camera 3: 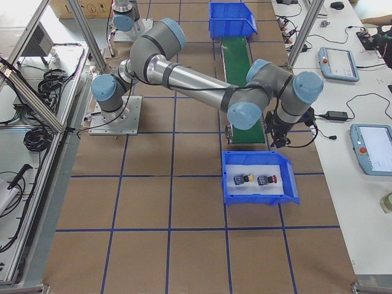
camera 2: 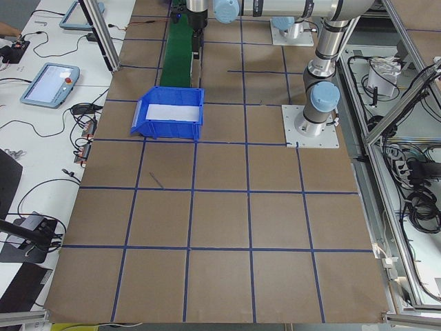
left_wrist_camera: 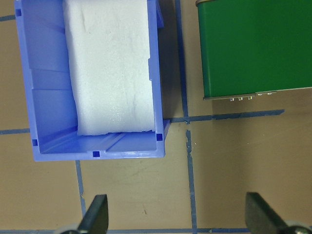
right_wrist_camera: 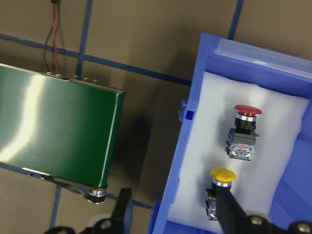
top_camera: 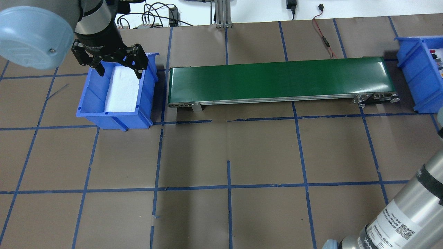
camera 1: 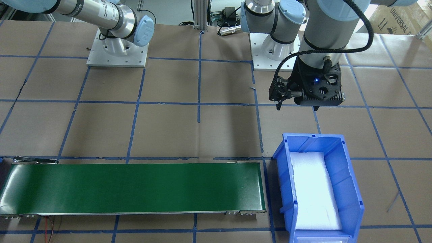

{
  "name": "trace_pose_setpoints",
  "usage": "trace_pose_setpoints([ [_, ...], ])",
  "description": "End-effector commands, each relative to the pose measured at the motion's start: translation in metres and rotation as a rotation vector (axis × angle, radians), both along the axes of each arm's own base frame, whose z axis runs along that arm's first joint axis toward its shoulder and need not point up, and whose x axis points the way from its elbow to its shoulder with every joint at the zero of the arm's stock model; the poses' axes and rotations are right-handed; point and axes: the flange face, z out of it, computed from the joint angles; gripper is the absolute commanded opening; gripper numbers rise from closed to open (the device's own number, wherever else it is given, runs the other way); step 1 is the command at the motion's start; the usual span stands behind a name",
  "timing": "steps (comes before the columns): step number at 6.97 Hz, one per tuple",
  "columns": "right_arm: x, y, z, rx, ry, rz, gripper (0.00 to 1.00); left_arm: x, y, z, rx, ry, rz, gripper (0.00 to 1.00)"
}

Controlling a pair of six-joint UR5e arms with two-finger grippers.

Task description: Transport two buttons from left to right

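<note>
Both buttons lie on white foam in the right blue bin (right_wrist_camera: 195, 146): the red-capped button (right_wrist_camera: 243, 130) and the yellow-capped button (right_wrist_camera: 220, 187); they also show as the yellow button (camera 3: 243, 179) and red button (camera 3: 267, 180). My right gripper (right_wrist_camera: 175, 214) hangs open over that bin's conveyor-side wall, well above the yellow button, holding nothing. My left gripper (top_camera: 120, 74) is open and empty above the left blue bin (top_camera: 114, 116), which holds only a white foam pad (left_wrist_camera: 109, 68).
A green conveyor belt (top_camera: 277, 79) runs between the two bins with nothing on it. The table is brown paper marked with a blue tape grid (top_camera: 228, 186). Red wires (top_camera: 323, 38) trail behind the belt. Both arm bases (camera 1: 118, 50) stand at the robot's side.
</note>
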Motion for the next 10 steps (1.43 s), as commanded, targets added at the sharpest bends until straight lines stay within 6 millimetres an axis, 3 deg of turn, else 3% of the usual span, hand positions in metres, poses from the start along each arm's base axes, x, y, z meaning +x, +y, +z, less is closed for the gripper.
trace_pose_setpoints([
  [1,0.112,0.003,0.054,0.008,0.003,0.04,0.98,-0.001,0.0,0.0,0.0,-0.001,-0.002,1.0],
  [3,0.236,0.013,0.089,0.022,0.022,-0.034,0.99,-0.001,0.0,-0.001,0.002,0.0,-0.002,1.0],
  [4,0.284,0.034,0.104,0.046,0.013,-0.079,0.98,-0.001,0.0,0.0,0.0,0.0,-0.002,1.0],
  [5,0.301,0.062,0.112,0.066,-0.014,-0.104,0.99,0.0,0.0,0.0,0.0,0.0,0.0,1.0],
  [6,0.316,0.108,0.116,0.085,-0.068,-0.112,1.0,0.0,-0.001,-0.001,0.002,0.0,0.0,1.0],
  [7,0.325,0.166,0.104,0.103,-0.06,-0.11,1.0,0.0,-0.001,-0.001,0.002,0.0,0.0,1.0],
  [9,0.338,0.238,0.095,0.059,-0.064,-0.109,1.0,0.0,-0.001,-0.001,0.002,-0.001,-0.002,1.0],
  [10,0.343,0.267,0.104,0.024,-0.042,-0.108,1.0,-0.001,0.0,-0.001,0.002,0.0,-0.003,1.0],
])
